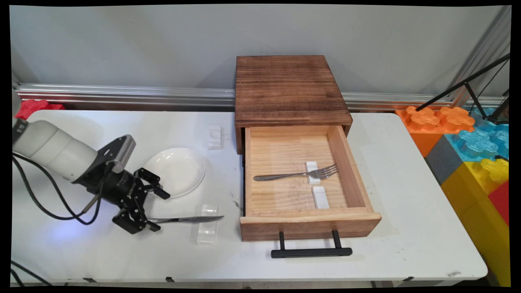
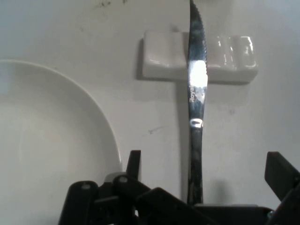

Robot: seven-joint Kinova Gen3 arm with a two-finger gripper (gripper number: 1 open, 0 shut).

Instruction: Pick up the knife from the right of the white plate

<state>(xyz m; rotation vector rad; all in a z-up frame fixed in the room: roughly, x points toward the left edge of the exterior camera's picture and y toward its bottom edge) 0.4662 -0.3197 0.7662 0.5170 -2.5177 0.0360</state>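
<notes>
White table [image 1: 386, 228] is carrying an open wooden drawer [image 1: 303, 221]; left of it, the black hand [image 1: 152, 209], spread, is straddling a knife [image 1: 191, 219] handle whose blade is lying across a white rest [image 1: 206, 235]; closing off-centre could flip it

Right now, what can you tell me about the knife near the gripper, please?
The knife is a slim table knife of shiny, silvery metal, with a serrated edge toward its tip and small lettering on the blade. It lies about level, blade across a small white rest on the white table. Its handle end lies between the fingers of the gripper, which stand apart. A white plate lies beside it.
</notes>
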